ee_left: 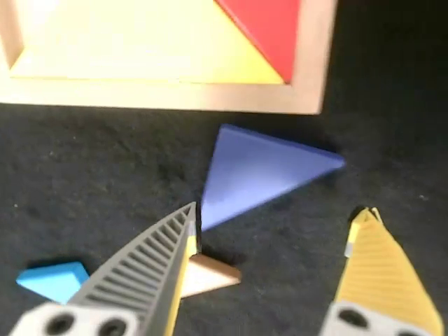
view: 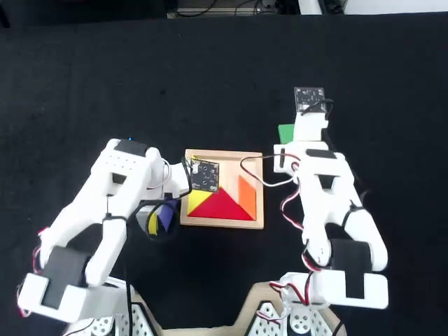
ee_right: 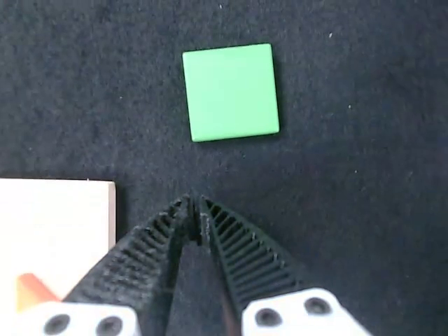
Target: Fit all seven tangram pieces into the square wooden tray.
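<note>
A matte black, cloth-like surface (view: 84, 84) spreads across almost the whole high view, evenly lit from above and flecked with pale lint. Past the surface's far edge lie dark cables (view: 210, 10). Beside them, also beyond that edge, runs a bright white strip (view: 392, 5).

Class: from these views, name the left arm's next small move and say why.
Probably ease the left gripper forward and down over the blue triangle: its jaws stand open, and the triangle lies on the cloth just ahead, outside the wooden tray.
</note>
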